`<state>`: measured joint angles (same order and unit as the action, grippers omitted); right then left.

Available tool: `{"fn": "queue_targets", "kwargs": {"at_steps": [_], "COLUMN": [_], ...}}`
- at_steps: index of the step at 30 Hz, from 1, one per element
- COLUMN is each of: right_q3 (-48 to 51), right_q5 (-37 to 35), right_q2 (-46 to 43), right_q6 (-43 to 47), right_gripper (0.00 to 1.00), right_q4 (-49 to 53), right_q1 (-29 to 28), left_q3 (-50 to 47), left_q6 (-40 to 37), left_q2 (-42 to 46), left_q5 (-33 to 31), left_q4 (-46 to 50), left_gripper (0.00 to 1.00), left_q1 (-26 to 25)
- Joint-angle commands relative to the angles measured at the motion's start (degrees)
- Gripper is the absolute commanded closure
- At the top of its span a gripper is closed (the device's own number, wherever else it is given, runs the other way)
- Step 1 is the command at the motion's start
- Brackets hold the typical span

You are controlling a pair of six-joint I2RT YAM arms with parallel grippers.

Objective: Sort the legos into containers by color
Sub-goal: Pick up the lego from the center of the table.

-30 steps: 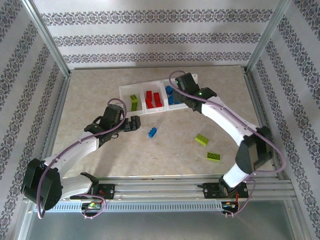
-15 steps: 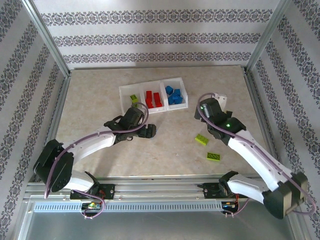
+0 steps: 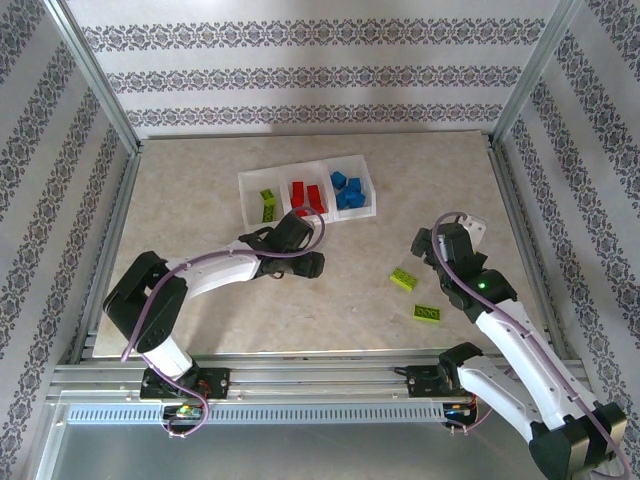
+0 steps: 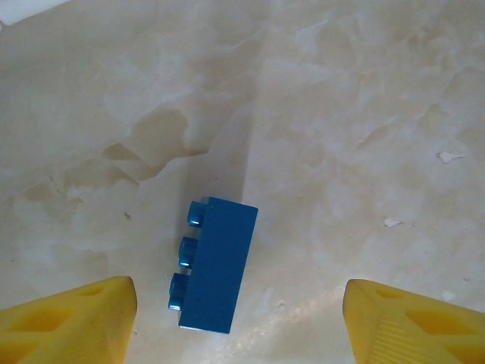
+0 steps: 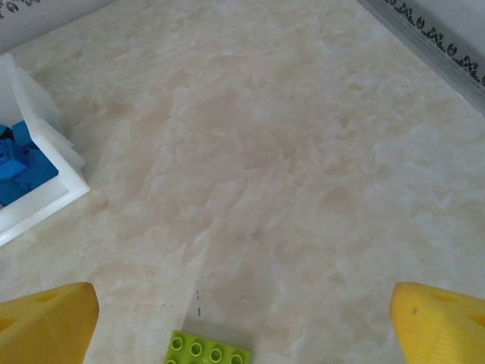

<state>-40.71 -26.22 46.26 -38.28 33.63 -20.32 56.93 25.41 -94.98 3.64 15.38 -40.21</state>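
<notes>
Since a second ago the left gripper (image 3: 308, 265) has advanced right, and the right gripper (image 3: 425, 245) has withdrawn from the tray of bins (image 3: 246, 192); left jaws open, straddling without touching the blue brick (image 4: 218, 265) lying on the table (image 4: 341, 114); right jaws wide open above a lime green plate (image 5: 208, 350).

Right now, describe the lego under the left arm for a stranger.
In front of the three-bin tray hangs the left end effector. Between its fingers lies a blue brick on its side; the other loose bricks are lime green.
</notes>
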Motion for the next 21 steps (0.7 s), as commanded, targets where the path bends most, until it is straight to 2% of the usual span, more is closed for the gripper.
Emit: {"fn": "queue_targets", "kwargs": {"at_steps": [1, 5, 16, 21], "right_q3": [0.78, 1.74, 4.85, 7.29], "right_q5": [2.76, 4.57, 8.47, 12.82], "right_q2": [-0.03, 0.57, 0.02, -1.34], "right_q6": [-1.36, -0.52, -1.19, -2.42], "right_gripper": [0.02, 0.02, 0.01, 0.02], "right_q4": [-0.32, -2.19, -5.58, -8.47], "right_q1": [0.88, 1.31, 4.23, 7.28], "left_q3": [1.92, 2.76, 4.37, 5.54], "left_q6": [-1.21, -1.26, -1.17, -0.98], "left_q2": [-2.04, -3.83, -7.29, -7.1], "left_q5": [-2.93, -5.02, -5.04, -4.88], "left_q4": [3.34, 4.11, 3.12, 2.9], "left_gripper": [0.31, 0.37, 0.66, 0.71], "left_q1": [-0.75, -0.76, -0.75, -0.73]}}
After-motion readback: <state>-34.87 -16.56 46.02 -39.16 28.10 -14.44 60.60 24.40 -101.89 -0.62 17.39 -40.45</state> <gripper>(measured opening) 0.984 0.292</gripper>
